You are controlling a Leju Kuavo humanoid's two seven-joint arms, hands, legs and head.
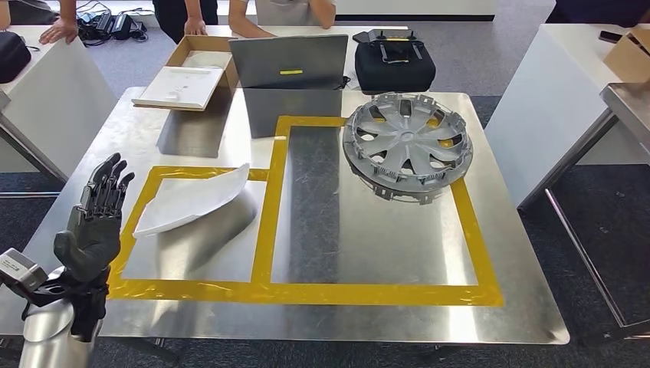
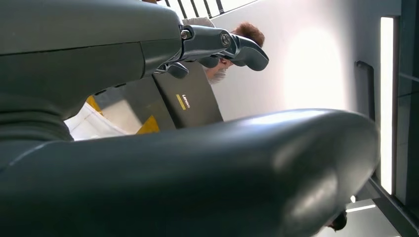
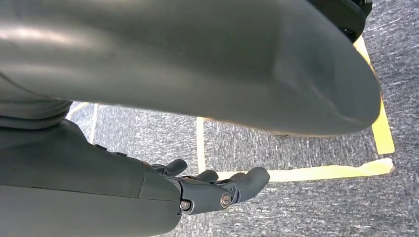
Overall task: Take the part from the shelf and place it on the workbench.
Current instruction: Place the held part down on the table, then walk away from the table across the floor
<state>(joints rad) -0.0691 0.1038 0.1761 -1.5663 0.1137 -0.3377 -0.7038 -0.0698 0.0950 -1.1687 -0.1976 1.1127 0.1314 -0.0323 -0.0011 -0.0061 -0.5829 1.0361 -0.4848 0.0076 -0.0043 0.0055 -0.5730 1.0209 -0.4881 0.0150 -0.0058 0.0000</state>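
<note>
A white curved part (image 1: 192, 201) lies inside the left yellow-taped square of the steel workbench (image 1: 368, 245). A grey wheel cover (image 1: 406, 146) rests in the larger taped field to the right. My left hand (image 1: 96, 218) is raised at the bench's left edge, beside the white part and apart from it, fingers stretched upward and holding nothing. The left wrist view shows its fingertips (image 2: 222, 47) with a corner of the white part (image 2: 91, 126) beyond. My right hand (image 3: 212, 190) hangs over grey carpet with yellow floor lines, empty, fingers loosely apart.
At the bench's far edge stand a grey laptop (image 1: 290, 61), a cardboard box with a white sheet (image 1: 192, 73) and a black case (image 1: 394, 61). People stand behind the far table. White tables flank the bench, and a metal rack (image 1: 628, 100) is at right.
</note>
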